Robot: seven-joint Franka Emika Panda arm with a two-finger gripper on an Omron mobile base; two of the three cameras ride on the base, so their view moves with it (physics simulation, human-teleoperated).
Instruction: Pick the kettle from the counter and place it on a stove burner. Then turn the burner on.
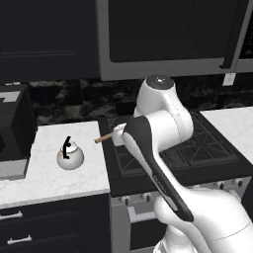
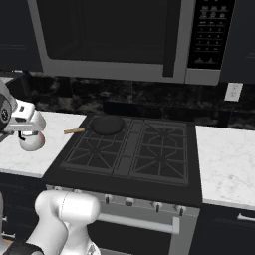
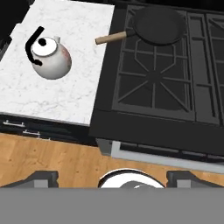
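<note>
Pincer (image 3: 112,176) hangs high above the stove's front edge, tips spread wide apart, nothing between them. The kettle (image 3: 49,56) sits upright on the surface (image 3: 74,94), just left of the cooktop. The front-left burner (image 3: 154,83) is bare; the pan (image 3: 159,25) rests on the one behind it.

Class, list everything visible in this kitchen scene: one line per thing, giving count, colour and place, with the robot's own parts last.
kettle: one, silvery-white, black handle, on the counter left of the cooktop.
counter: white marbled slabs either side of the cooktop.
pan: one, dark, wooden handle, on the back-left burner.
stove burner: front-left, black grate, bare.
microwave: one, dark, above the cooktop.
wall outlet: one, white, on the backsplash.
arm: one, white, before the stove.
</note>
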